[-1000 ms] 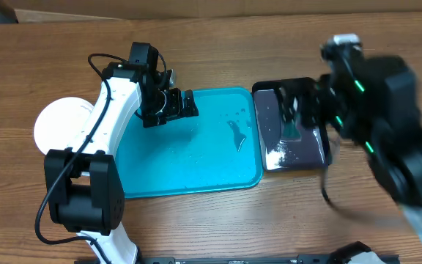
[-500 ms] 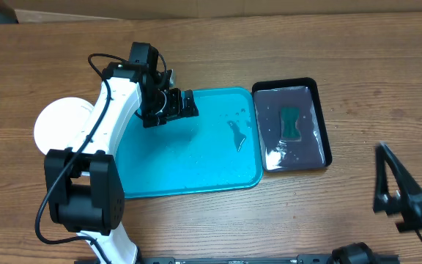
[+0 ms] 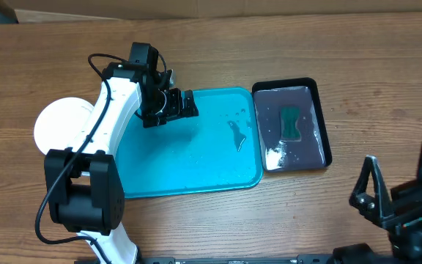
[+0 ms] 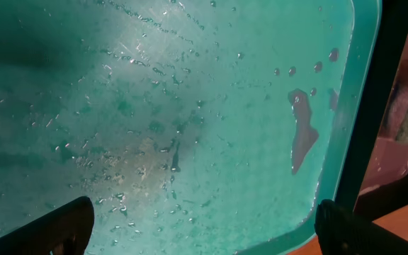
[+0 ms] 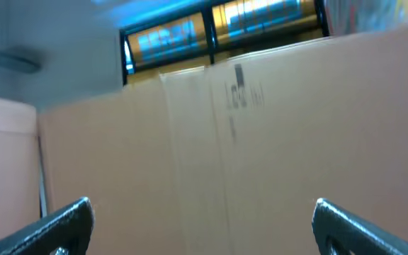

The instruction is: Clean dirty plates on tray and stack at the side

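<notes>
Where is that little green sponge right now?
In the overhead view, the green sponge lies inside the small black tray, just right of the big teal tray, on the right half of the wooden table.

wooden table [image 3: 387, 81], teal tray [image 3: 196, 165] at centre, black tray [image 3: 308, 149] right, white plate [image 3: 56, 125] left

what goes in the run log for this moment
left gripper open over tray | right gripper open, off tray | tray wet, no plates | white plate beside tray
</notes>
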Controlling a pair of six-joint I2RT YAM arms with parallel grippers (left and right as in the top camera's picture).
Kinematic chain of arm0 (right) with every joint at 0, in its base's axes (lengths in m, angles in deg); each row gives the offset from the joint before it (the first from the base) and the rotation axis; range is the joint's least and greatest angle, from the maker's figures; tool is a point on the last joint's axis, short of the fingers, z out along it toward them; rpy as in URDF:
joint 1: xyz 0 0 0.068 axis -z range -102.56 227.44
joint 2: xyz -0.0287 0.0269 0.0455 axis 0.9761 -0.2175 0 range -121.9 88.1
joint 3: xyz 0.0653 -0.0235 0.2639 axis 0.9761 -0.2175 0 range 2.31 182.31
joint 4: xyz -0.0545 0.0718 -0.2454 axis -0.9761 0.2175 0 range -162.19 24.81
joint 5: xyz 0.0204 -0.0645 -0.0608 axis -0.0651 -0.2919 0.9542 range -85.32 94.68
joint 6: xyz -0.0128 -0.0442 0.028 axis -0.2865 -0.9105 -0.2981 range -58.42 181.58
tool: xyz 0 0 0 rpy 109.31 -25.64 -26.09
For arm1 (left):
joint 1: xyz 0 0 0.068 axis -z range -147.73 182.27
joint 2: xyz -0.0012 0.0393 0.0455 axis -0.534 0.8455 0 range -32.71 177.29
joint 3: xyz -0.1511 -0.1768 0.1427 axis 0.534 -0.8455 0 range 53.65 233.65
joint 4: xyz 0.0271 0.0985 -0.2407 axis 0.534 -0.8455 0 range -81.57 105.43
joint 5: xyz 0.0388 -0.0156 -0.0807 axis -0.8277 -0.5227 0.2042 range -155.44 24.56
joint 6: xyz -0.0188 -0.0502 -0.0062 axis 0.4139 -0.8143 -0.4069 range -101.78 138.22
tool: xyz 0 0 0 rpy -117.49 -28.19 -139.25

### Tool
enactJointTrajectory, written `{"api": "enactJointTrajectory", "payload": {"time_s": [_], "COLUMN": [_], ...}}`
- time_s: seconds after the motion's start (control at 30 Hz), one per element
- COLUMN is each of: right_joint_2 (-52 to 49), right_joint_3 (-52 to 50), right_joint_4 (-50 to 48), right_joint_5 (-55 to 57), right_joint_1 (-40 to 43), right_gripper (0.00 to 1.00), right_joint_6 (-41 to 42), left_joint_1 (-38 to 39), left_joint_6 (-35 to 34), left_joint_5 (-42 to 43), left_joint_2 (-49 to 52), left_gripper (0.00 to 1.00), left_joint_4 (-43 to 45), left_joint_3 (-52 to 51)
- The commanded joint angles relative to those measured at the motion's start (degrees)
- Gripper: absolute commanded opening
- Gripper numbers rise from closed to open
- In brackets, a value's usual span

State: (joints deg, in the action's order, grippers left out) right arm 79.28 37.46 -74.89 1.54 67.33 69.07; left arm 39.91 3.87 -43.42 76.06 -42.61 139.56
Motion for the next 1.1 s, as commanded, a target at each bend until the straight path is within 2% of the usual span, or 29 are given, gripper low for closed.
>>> {"api": "enactJointTrajectory", "payload": {"time_s": [0.0, 0.23, 0.63, 0.93, 1.07], "right_joint_2": [3.0, 8.7, 8.7, 8.7, 8.7], "right_joint_3": [-8.2, -20.6, -34.2, -34.7, -34.7], "right_joint_4": [-7.4, -11.3, -12.9, -2.4, 6.1], "right_joint_5": [-1.0, -1.0, -1.0, 0.1, 0.0], "right_joint_1": [0.3, 0.3, 1.2, 3.2, 3.5], "right_gripper": [1.00, 1.00, 1.00, 1.00, 1.00], "right_joint_6": [-0.1, 0.0, 0.0, -0.3, -0.3], "left_joint_1": [0.2, 0.2, 0.2, 0.2, 0.2], "left_joint_6": [1.5, 1.5, 1.5, 1.5, 1.5], "left_joint_5": [-0.2, -0.2, -0.2, -0.2, -0.2], "left_joint_2": [-1.2, -1.2, -1.2, -1.2, -1.2], "left_gripper": [1.00, 1.00, 1.00, 1.00, 1.00], "left_joint_4": [0.0, 0.0, 0.0, 0.0, 0.0], "left_joint_3": [1.0, 1.0, 1.0, 1.0, 1.0]}}
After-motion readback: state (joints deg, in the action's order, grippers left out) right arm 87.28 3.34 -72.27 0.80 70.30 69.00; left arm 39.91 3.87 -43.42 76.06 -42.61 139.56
